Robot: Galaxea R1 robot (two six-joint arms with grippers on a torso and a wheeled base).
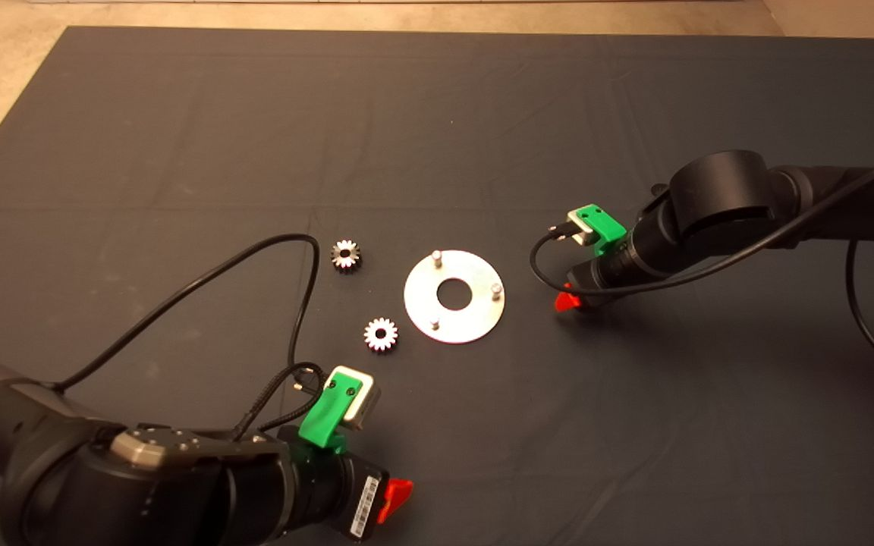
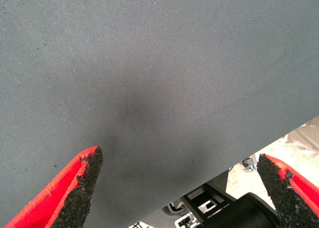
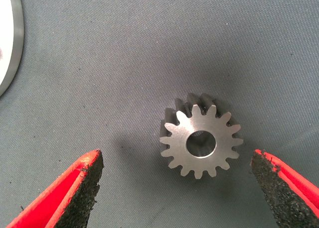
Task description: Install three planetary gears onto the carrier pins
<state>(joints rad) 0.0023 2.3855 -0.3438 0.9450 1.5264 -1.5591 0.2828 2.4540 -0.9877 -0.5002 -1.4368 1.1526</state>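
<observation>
Head view, disc: a shiny round disc [image 1: 454, 296] with a centre hole lies flat on the dark mat [image 1: 437, 136] that covers the desk, near the middle.
Head view, pins: three short pins stand on the disc at about 11 o'clock [image 1: 437, 257], 3 o'clock [image 1: 495, 289] and 7 o'clock [image 1: 435, 324]; all three are bare.
Head view, gears: one gear [image 1: 346, 255] lies on the mat at the disc's 10 o'clock, a second gear [image 1: 381, 334] just beside the disc at its 8 o'clock. Both lie flat, apart from each other and from the disc.
Head view, right gripper [image 1: 567, 301]: low over the mat at the disc's 3 o'clock, near the rim; its arm and a black cable hide whatever is beneath it.
Head view, left gripper [image 1: 395, 497]: at the lower left edge, at the disc's 7 o'clock, well apart from the gears; a cable loops from it toward the first gear.
Left wrist view: jaws wide apart with nothing between them; bare mat and the desk edge show, with floor and some black and metal hardware beyond.
Right wrist view, third gear [image 3: 201, 138]: flat on the mat, between the spread jaws and touching neither; the fingers [image 3: 75, 193] stand clear on both sides.
Right wrist view, disc rim [image 3: 12, 44]: near the gear, a strip of mat between them.
</observation>
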